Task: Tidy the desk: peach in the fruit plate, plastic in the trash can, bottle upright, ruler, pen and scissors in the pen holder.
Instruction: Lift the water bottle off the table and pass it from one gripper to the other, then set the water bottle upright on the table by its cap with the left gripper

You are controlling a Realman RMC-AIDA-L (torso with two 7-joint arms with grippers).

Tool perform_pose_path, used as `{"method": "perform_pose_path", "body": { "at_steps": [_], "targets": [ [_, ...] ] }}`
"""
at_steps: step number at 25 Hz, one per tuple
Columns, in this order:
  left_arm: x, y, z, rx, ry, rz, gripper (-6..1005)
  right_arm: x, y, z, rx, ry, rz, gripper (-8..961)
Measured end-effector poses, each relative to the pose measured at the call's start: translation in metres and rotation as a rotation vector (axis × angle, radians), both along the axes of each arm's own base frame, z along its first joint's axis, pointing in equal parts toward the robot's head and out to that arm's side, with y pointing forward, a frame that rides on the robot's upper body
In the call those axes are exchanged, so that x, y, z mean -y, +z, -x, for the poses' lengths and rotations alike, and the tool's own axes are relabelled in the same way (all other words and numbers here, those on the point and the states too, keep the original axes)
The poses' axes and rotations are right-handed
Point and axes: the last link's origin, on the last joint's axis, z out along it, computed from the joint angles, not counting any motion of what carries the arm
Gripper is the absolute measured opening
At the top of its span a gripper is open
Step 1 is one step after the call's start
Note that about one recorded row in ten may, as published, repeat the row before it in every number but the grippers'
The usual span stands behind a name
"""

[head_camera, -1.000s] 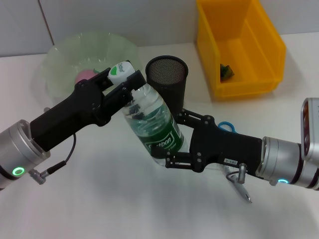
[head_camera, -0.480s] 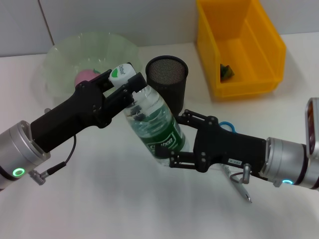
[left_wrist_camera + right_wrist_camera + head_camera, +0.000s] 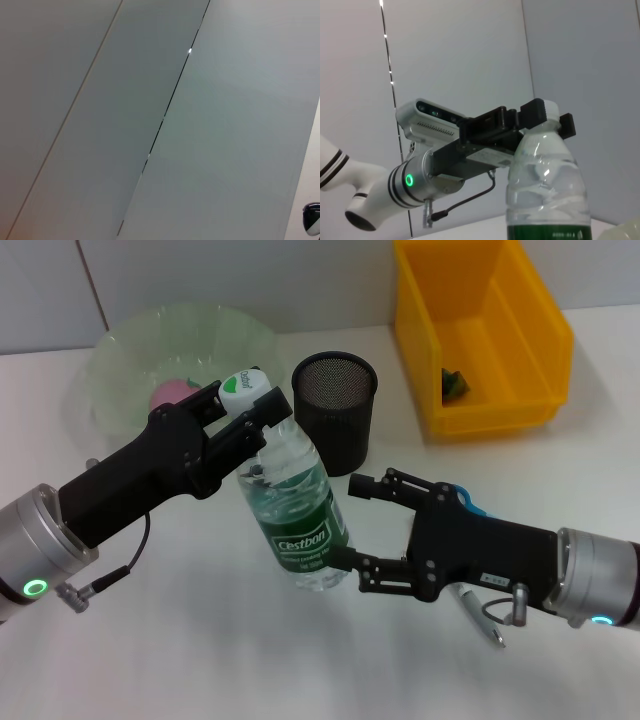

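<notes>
The clear bottle [image 3: 295, 510] with a green label hangs nearly upright above the table, and my left gripper [image 3: 250, 410] is shut on its white-capped neck. The right wrist view shows the same grip [image 3: 525, 122] on the bottle [image 3: 547, 190]. My right gripper [image 3: 352, 525] is open just right of the bottle's lower body, its upper finger apart from it. The pink peach [image 3: 170, 392] lies in the green fruit plate [image 3: 120, 360]. Blue scissors [image 3: 466, 499] and a pen [image 3: 482, 615] lie partly hidden under my right arm. The black mesh pen holder [image 3: 335, 405] stands behind the bottle. No ruler shows.
A yellow bin [image 3: 520, 310] stands at the back right with a small dark green piece [image 3: 455, 383] inside. The left wrist view shows mostly wall panels.
The bottle has swung from a lean to nearly upright. My right gripper has drawn back toward the front right, off the bottle's base.
</notes>
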Motion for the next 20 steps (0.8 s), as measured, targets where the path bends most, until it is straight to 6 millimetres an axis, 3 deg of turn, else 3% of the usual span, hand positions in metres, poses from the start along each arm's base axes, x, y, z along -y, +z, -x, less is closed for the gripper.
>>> {"method": "perform_pose_path", "body": {
  "at_steps": [11,20],
  "targets": [
    [-0.002,0.001,0.008,-0.058,-0.006,-0.105,434,0.026,0.017,-0.030,0.028,-0.064,-0.054,825],
    [-0.001,0.006,0.024,-0.190,-0.029,-0.351,433,0.036,0.027,-0.047,0.022,-0.141,-0.108,825]
  ]
}}
